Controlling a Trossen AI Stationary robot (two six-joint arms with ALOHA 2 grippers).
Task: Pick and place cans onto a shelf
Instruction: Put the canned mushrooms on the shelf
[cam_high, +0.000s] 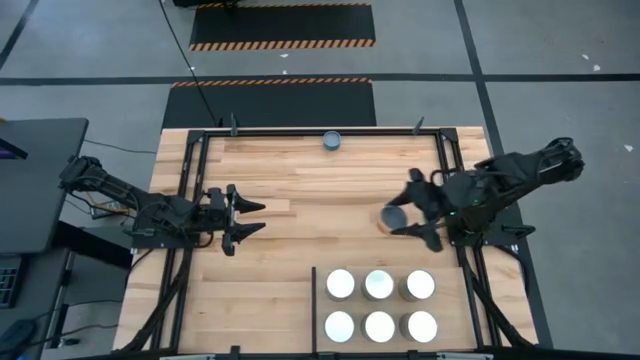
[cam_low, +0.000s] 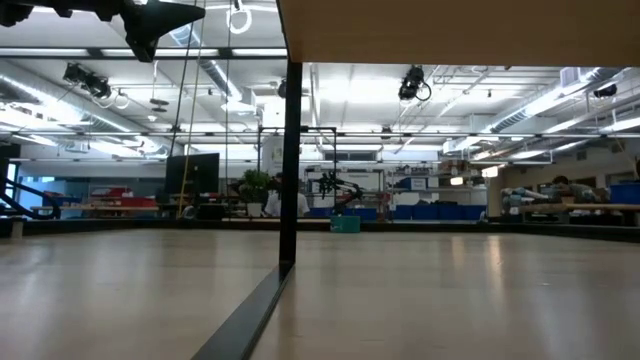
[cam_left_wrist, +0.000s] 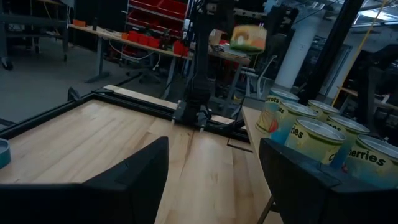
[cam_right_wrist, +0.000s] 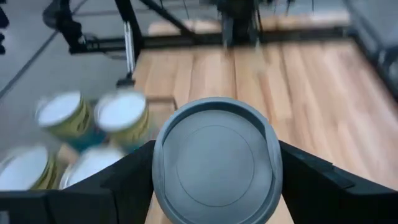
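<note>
Six cans with bright round tops stand upright in two rows on the shelf, a light-wood section at the table's near right edged by black bars. The left wrist view shows them as yellow-green labelled cans. My right gripper is over the table's right half, shut on a can with a dull grey top, seen close up in its wrist view. My left gripper waits open over the table's left half, its fingers with nothing between them. My right gripper pinches the grey-topped can between its two fingers, one on each opposite side wall below the top rim. The fingers come from the table's right side, slanting down. The can is lifted well clear of the table, its top up.
One more grey-topped can stands alone at the table's far edge. Black frame bars run along the table's sides and far edge. Bare wood lies in the middle between the two arms. Striped mats lie on the floor beyond.
</note>
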